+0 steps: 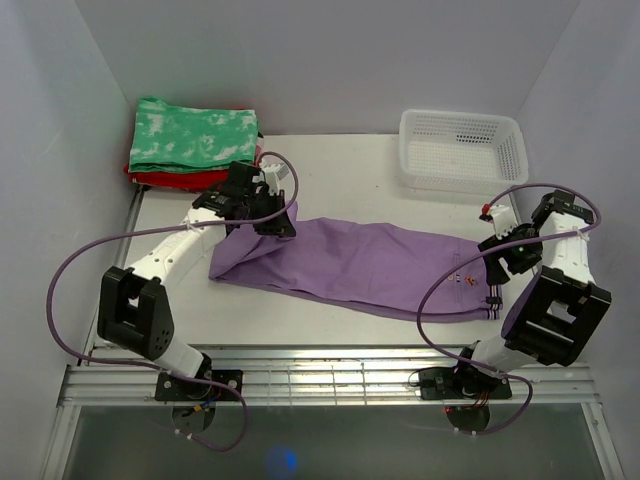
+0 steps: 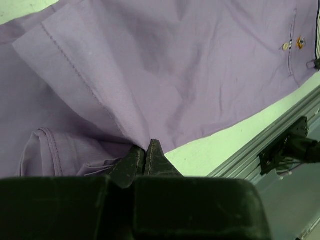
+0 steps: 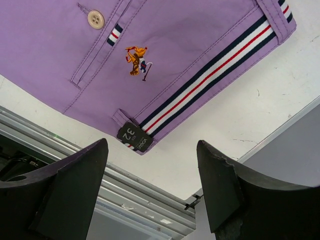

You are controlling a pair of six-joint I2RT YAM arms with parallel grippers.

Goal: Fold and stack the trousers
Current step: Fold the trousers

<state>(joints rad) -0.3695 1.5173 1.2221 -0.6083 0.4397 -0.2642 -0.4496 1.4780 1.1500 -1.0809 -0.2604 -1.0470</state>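
Lavender soft-fabric trousers (image 1: 370, 265) lie stretched across the white table (image 1: 350, 160), leg ends to the left and waistband to the right, near the front edge.

The left gripper (image 2: 145, 150) is pressed closed. A thin ridge of purple cloth from the leg end rises into its tips, so it appears to pinch the fabric there. A rolled hem sits bunched just beside it.

The right gripper (image 3: 150, 145) is spread wide and holds nothing. It hangs over the waistband corner, above a striped band and a small dark size label.

Beyond the trousers, a green-and-white mottled folded garment (image 1: 190, 135) rests on a red folded garment (image 1: 165, 180) at the far left corner. A white plastic mesh basket (image 1: 462, 150) stands at the far right.

Risks, as a judgement:
- The left pinch looks shallow, so the cloth could slip free when lifted.
- It may catch only one layer, letting the legs part and the fold come out crooked.
- With the waistband unheld, a pull from the left could drag the whole garment.
- The near waist corner could slide off the front edge.
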